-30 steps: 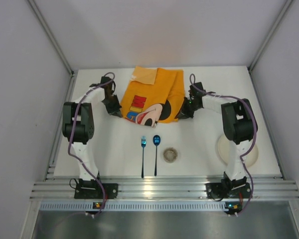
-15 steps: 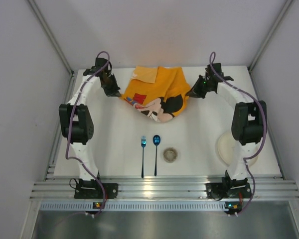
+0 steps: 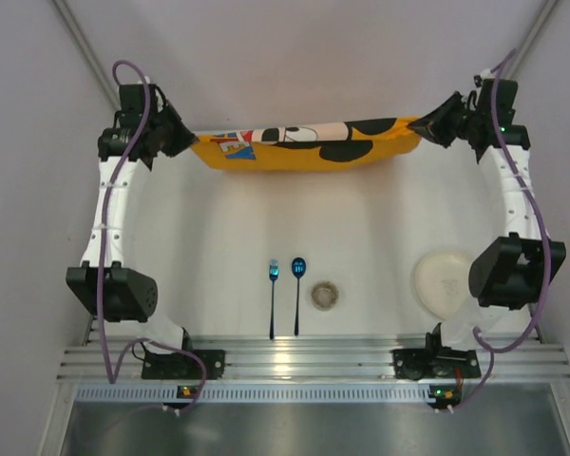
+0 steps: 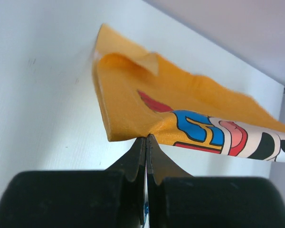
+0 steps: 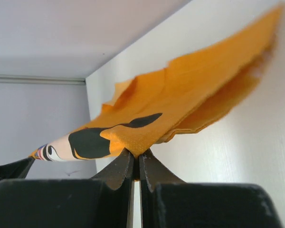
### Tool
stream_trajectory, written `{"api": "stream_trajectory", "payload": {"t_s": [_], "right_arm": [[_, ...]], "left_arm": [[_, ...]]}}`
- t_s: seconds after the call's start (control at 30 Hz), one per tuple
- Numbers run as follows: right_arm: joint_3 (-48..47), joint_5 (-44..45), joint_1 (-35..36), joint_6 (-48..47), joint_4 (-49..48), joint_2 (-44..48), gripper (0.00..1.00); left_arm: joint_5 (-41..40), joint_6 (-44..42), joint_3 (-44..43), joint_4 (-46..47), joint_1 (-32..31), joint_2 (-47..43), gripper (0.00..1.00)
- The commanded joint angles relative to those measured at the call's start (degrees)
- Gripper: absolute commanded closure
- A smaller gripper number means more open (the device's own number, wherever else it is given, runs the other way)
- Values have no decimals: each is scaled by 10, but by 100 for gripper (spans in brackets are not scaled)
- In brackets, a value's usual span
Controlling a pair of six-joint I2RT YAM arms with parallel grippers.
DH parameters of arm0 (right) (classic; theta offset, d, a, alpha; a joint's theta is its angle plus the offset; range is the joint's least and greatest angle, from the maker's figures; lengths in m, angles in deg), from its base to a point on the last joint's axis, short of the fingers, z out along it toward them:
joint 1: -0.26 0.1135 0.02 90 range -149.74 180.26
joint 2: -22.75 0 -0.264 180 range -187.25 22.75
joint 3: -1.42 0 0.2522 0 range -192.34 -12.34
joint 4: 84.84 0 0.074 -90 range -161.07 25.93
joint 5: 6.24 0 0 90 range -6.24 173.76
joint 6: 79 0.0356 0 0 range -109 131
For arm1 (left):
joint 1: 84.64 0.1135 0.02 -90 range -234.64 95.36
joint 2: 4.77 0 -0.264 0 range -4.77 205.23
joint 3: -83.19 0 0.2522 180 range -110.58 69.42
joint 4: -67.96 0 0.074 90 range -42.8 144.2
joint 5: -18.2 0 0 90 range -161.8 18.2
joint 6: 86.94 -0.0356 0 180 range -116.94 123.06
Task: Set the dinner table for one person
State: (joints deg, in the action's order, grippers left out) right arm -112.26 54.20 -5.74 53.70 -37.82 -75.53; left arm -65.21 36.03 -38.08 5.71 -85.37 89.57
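Observation:
An orange Mickey Mouse placemat [image 3: 304,144] hangs stretched in the air above the far part of the white dinner table [image 3: 361,237]. My left gripper [image 3: 188,142] is shut on its left corner, and my right gripper [image 3: 423,126] is shut on its right corner. In the left wrist view the black fingertips [image 4: 146,142] pinch the orange cloth [image 4: 180,99] at its near edge. The right wrist view shows the placemat [image 5: 180,99] clamped between the closed jaws [image 5: 135,159], the cloth running away toward the other arm.
A fork [image 3: 273,294] and a spoon [image 3: 297,290] lie side by side near the front middle. A small round bowl [image 3: 326,295] sits just right of them. A white plate [image 3: 446,283] lies at the front right, partly under the right arm. A ribbed rail [image 3: 304,361] runs along the near edge.
Both arms have risen and spread apart toward the back corners, lifting the placemat off the table and pulling it from a crumpled heap into a taut strip.

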Motion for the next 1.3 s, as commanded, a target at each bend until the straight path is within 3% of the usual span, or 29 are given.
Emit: {"api": "stream_trajectory", "payload": {"t_s": [0.0, 0.23, 0.5, 0.67, 0.73, 0.8, 0.9, 1.0, 1.13, 1.2, 1.27], "right_arm": [[-43, -16, -31, 20, 0, 55, 100], [-106, -42, -65, 38, -1, 69, 100], [-147, -72, -67, 70, -32, -28, 100], [-230, -103, -67, 124, -69, -136, 100], [-315, -124, -67, 159, -97, -186, 100], [-393, -146, -67, 191, -134, -212, 100], [-377, -179, -73, 288, -300, -212, 100], [-292, -196, -72, 323, -371, -160, 100], [-88, -203, -73, 252, -351, -20, 100], [-9, -198, -70, 203, -243, 5, 100], [58, -178, -69, 145, -197, 46, 100]], "left_arm": [[-32, 15, -18, -5, 20, -32, 100], [-49, 17, -63, 20, 21, -63, 100], [3, 25, -111, 75, 21, 21, 100], [59, 40, -285, 74, 22, 152, 100], [90, 55, -382, 102, 23, 186, 100], [112, 74, -407, 135, 24, 201, 100], [131, 81, -381, 179, 24, 171, 100], [148, 56, -330, 176, 24, 120, 100], [120, 3, -195, 133, 24, 18, 100], [113, -8, -126, 118, 24, -18, 100], [109, -5, 1, 124, 24, -75, 100]]}}
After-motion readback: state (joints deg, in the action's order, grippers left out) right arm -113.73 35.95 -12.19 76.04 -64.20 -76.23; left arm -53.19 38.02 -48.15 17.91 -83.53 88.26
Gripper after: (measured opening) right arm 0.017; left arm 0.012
